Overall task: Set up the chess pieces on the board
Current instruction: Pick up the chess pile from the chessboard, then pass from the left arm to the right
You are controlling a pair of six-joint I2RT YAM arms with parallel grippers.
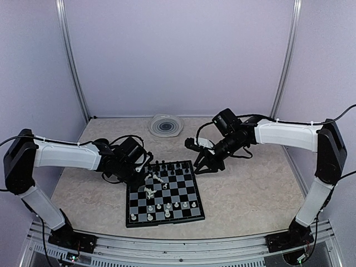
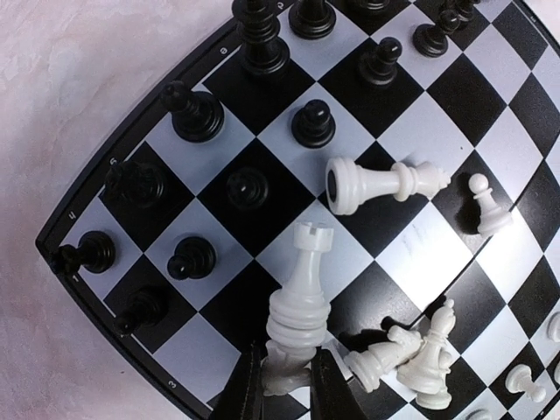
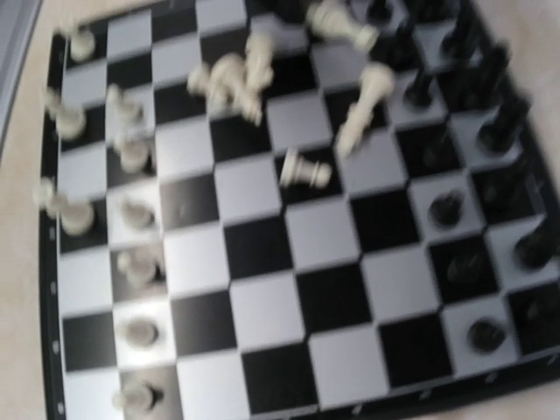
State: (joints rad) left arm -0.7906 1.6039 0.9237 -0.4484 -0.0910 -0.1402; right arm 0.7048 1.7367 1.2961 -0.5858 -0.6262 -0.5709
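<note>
The chequered board [image 1: 177,196] lies between the arms. Black pieces [image 1: 167,165] stand along its far edge and white pawns [image 1: 167,207] stand near its front edge. Several white pieces [image 1: 151,186] lie toppled at the left middle. My left gripper [image 2: 287,372] hovers over the board's left part [image 2: 131,197], shut on a small white piece [image 2: 284,374] of unclear shape. A white rook [image 2: 304,284] lies just ahead, touching it. A fallen white piece [image 2: 381,184], a pawn [image 2: 486,206] and a heap [image 2: 411,354] lie nearby. My right gripper [image 1: 201,164] hangs beside the board's far right corner; its fingers are out of its blurred wrist view.
A round clear ridged plate [image 1: 165,125] sits at the back centre of the table. In the right wrist view, white pieces [image 3: 131,153] stand on the left of the board [image 3: 289,297], black pieces [image 3: 477,262] on the right and toppled white ones [image 3: 232,79] at the top.
</note>
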